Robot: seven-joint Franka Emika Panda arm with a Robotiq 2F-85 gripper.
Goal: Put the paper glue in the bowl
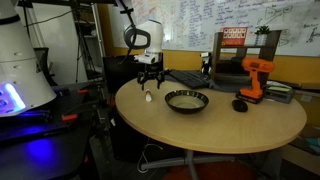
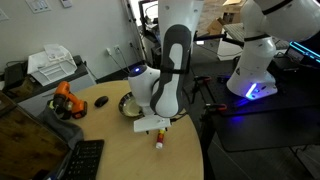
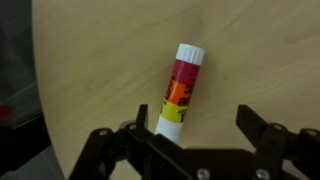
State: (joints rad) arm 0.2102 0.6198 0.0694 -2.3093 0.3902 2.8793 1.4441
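Round pale wooden table [image 1: 215, 130] in a lab room carries one paper glue [image 3: 178, 95], a stick that lies flat, with a white cap and a label in pink, orange and yellow bands; its writing is too blurred to read, as is the writing on the whiteboard [image 1: 200, 25] behind. One bowl [image 1: 186, 100], dark outside and cream inside, stands near the glue but apart from it, with one black mouse [image 1: 240, 104] and one orange drill [image 1: 255, 78] beyond. The fingers [image 3: 262, 130] of the gripper [image 3: 185, 125] are spread wide above the stick's lower end, one on each side, and grip nothing.
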